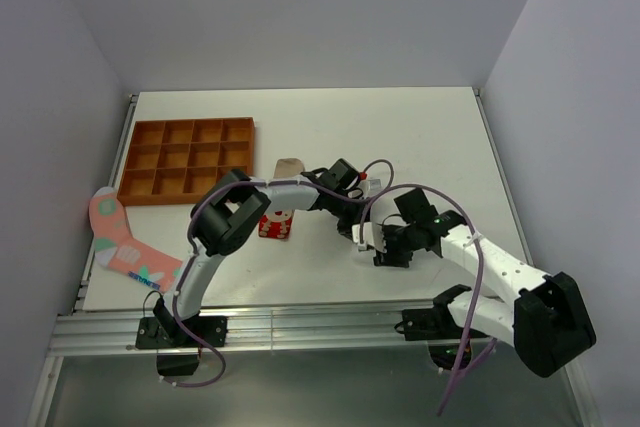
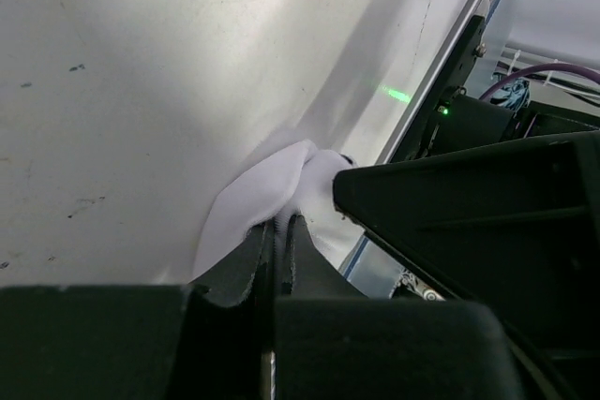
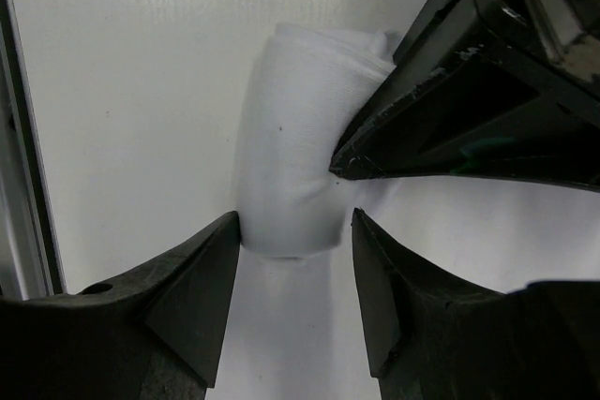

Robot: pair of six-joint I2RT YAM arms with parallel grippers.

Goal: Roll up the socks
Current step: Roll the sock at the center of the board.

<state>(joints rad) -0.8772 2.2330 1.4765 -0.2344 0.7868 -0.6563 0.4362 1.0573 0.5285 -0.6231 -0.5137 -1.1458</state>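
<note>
One white sock (image 3: 289, 128), left pincer (image 2: 281, 224) pinching, right pincer (image 3: 295, 222) straddling

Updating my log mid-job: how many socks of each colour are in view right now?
white sock: 1
beige and red sock with white spots: 1
pink patterned sock: 1
Total: 3 socks
</note>
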